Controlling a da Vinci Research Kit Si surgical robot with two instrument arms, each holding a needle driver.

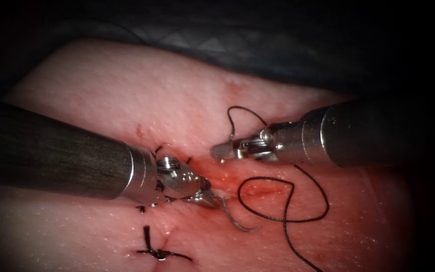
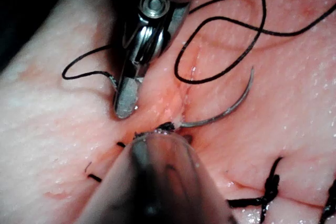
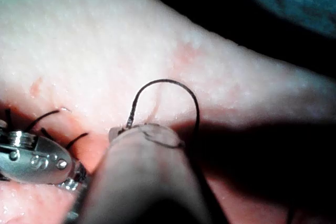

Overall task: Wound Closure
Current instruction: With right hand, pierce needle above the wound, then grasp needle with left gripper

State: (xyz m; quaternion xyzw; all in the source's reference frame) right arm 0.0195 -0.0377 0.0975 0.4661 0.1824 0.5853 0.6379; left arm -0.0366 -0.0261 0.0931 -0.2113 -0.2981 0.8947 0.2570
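The tissue (image 1: 127,85) is lying across the endoscope view, with the cut (image 1: 258,191) showing as a reddened line at its middle and red fluid (image 1: 227,176) wetting the surface around it.

The left arm's tool (image 1: 208,196) is being held at the left side of the cut. Its jaws are being kept closed on the needle (image 1: 235,221) near one end of the curve. The rest of the needle is arching free above the tissue surface, away from the tool, and its far tip is clear of the tissue. In the left wrist view the needle (image 2: 231,111) is being seen as a bare arc beside the cut; whether the gripped end is sitting in the tissue cannot be told.

The right arm's tool (image 1: 222,150) is being held just above the cut, reaching in from the right. Its jaws are being kept closed on the thread (image 1: 298,211), which is rising from them in a small arch. In the right wrist view the same arch of thread (image 3: 168,85) is being seen over the tool.

The remaining thread is lying in a loose loop on the tissue, right of the cut, and trailing off toward the lower edge.

A tied stitch (image 1: 159,252) is sitting on the tissue below the left arm's tool.
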